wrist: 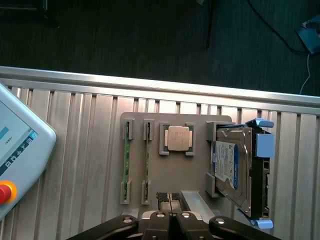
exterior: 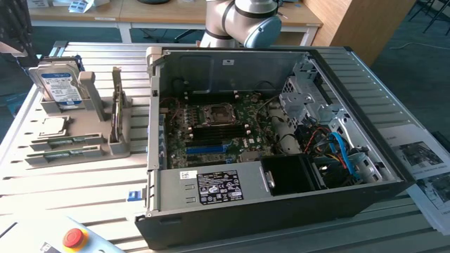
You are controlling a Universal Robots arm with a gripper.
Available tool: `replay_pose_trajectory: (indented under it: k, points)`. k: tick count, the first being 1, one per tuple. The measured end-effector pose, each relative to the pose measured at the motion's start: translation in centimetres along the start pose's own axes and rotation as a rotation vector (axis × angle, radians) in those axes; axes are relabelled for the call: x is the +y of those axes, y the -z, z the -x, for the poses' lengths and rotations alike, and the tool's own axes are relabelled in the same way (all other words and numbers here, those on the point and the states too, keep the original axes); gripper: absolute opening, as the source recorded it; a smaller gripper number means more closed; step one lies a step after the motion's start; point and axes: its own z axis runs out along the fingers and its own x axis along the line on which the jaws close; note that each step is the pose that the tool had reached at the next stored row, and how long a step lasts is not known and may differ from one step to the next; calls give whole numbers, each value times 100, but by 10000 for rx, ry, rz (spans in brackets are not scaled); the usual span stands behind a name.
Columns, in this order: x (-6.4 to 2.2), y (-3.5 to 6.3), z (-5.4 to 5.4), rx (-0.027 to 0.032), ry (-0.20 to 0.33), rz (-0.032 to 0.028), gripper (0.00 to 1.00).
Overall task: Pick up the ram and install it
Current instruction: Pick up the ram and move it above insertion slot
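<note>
- The fingers (wrist: pixel 170 197) are pressed together and pinch nothing. They hang over the near edge of a grey tray (wrist: pixel 175 172) on the slatted worktop (wrist: pixel 75 150).
- The ram (wrist: pixel 147 161) sits in the tray, held by a clip at each end. It is just ahead of the fingers, a little to one side, and clear of them.
- A second stick (wrist: pixel 126 162) lies parallel to the ram, just beside it and on the side farther from the fingers.
- A CPU (wrist: pixel 178 138) sits in its own holder straight ahead of the fingers, next to the ram's far end.
- A drive (wrist: pixel 231 167) with a blue label stands on edge in the tray, on the opposite side of the fingers from the ram.
- A pendant (wrist: pixel 20 160) with a red button (wrist: pixel 4 192) rests on the worktop, well past both sticks from the fingers.
- In the exterior view, the arm (exterior: pixel 253 23) rises behind an open case (exterior: pixel 281 221) that stands beside the tray.
- The board (exterior: pixel 225 124) lies bare inside the case, with a blue slot (exterior: pixel 208 149) on it.
</note>
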Motion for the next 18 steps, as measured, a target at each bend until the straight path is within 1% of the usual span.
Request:
replay_pose_trajectory:
  k: [5,7,18]
  points:
    - [0,0,0,0,0,0,10]
    - [0,-15,0,-1,0,-2,10]
    - [-9,-200,-5,1,-6,0,10]
